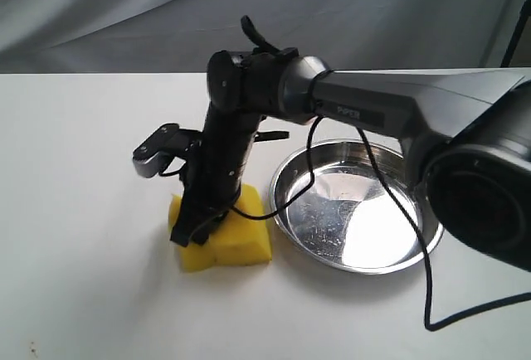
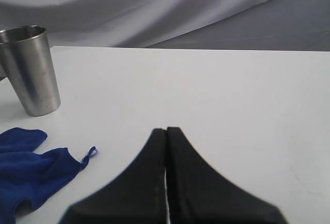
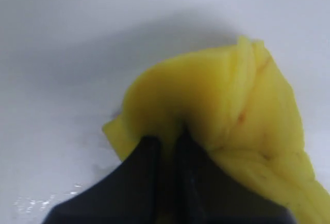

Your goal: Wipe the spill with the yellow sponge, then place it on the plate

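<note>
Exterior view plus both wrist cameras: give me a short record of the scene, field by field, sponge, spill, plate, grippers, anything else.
yellow sponge: on the table, creased, beside the plate, not in it
right gripper: shut on the yellow sponge, holding it against the table
spill: wet spots on the table beside the sponge
plate: nothing lying in it
left gripper: shut, holding nothing
other: steel cup upright, blue cloth beside it
</note>
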{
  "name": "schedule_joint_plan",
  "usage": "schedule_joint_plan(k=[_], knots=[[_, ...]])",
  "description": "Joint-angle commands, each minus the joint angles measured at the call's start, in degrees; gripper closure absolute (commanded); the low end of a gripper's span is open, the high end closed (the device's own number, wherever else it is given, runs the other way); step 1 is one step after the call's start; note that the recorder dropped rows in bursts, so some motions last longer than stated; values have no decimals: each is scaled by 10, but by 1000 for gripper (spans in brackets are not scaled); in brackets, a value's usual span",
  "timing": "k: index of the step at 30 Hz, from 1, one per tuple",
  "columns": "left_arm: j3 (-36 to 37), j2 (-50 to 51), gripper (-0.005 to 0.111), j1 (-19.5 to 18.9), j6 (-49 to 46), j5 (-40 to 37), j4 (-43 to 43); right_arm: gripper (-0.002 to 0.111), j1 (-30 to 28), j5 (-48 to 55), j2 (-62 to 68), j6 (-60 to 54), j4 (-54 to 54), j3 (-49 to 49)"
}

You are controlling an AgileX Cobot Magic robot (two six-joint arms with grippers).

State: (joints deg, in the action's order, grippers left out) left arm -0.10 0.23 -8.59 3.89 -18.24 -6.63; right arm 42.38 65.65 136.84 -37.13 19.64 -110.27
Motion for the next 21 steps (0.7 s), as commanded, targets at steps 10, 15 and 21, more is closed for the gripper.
schedule_joint_plan(k=[10,15,21], knots=[[1,-2,107,2,2,2,0,108,160,43,9,8,41,18],[1,-2,107,2,2,2,0,108,159,43,-7,24,30,17],[1,-2,107,2,2,2,0,108,139,43,-33,101,-43,17]])
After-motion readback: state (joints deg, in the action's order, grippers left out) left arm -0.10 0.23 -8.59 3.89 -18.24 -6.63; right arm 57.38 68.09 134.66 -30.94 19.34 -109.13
